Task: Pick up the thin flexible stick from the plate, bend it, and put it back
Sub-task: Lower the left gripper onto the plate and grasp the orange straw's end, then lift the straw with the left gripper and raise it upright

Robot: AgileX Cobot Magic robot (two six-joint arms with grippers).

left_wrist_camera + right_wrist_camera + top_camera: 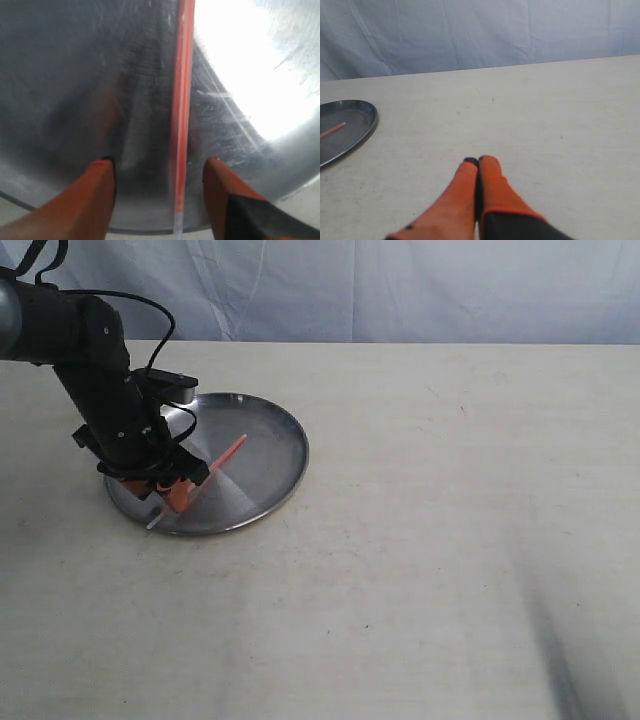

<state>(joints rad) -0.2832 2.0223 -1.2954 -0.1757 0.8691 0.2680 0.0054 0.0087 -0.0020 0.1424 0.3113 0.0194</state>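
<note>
The thin pinkish-red stick (pixel 222 460) lies straight across the silver plate (pixel 270 440), its whitish tip near the plate's front rim. My left gripper (pixel 172 490) is lowered over the plate's front left part, open, and the stick (pixel 181 115) runs between its two orange fingers (pixel 97 195) without either touching it. The plate's floor (pixel 75 100) fills the left wrist view. My right gripper (pixel 478 161) is shut and empty above the table, far from the plate (pixel 355 131); the stick's red end (pixel 332 130) shows at the edge of that view.
The cream table (pixel 450 540) stretches wide to the right of the plate. A pale cloth backdrop (pixel 400 290) hangs behind the table's far edge. The left arm's black links and cables (pixel 90 360) lean over the plate's left side.
</note>
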